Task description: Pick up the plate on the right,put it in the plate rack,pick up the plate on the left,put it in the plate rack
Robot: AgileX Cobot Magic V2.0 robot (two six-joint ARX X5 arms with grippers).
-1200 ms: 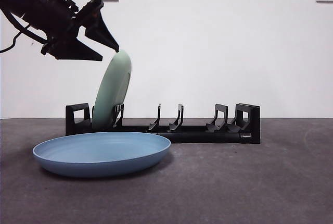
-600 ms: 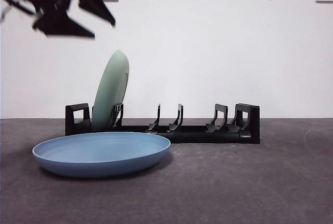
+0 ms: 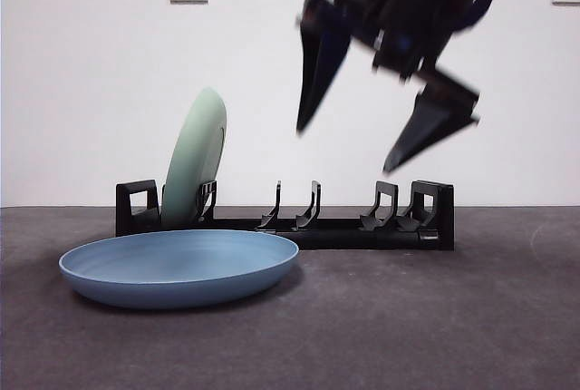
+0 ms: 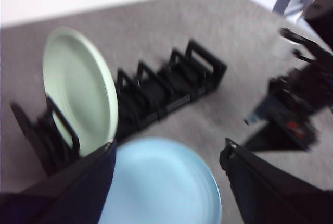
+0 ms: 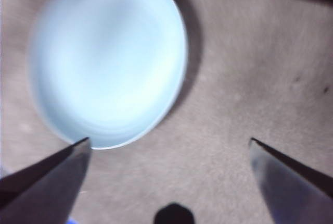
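Half a second ago the gripper above the green plate was lifting off at the top left of my front view; now only a black tip of it shows in that corner, and the other arm has swung in big and blurred over the right half of the plate rack (image 3: 285, 219). Going by the wrist cameras, the one pulling away is the left gripper (image 4: 169, 153), jaws apart and holding nothing, with the rack and both plates spread beneath it. The incoming one is the right gripper (image 3: 349, 150), jaws spread wide and empty, hanging above the rack's middle and right dividers without touching them (its wrist camera looks down on the blue plate with bare table between the jaw tips). The green plate (image 3: 194, 170) stands on edge in the slot at the rack's left end, leaning slightly, untouched by either arm. The blue plate (image 3: 178, 266) lies flat on the grey table (image 3: 435, 317) just in front of the rack's left half. Two wall sockets sit high on the white wall behind.
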